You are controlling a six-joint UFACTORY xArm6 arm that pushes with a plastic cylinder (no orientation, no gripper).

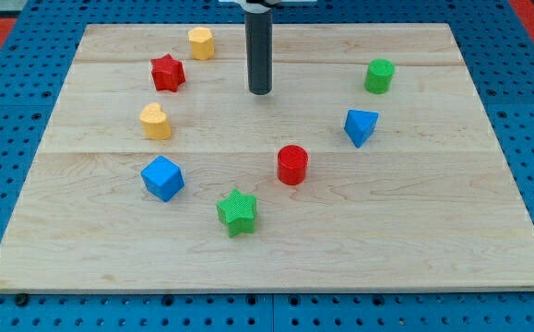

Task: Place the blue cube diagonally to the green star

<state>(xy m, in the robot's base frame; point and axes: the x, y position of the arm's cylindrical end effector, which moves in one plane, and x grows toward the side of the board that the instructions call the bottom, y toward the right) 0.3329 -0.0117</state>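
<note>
Camera view showed you a pale wooden board (pixel 276 249) on a blue pegboard (pixel 8 138). Your tip (pixel 260 92) stood near the view's top centre, touching no block; the rod has no jaws to open or close. Well below it, the blue cube (pixel 162 178) sat at the view's lower left, with the green star (pixel 237 212) near it, down and to the view's right. A red cylinder (pixel 292 165) lay beyond the star, toward the right.

My tip (pixel 260 91) stands well apart from blue cube (pixel 162 178) and green star (pixel 237 212).
</note>
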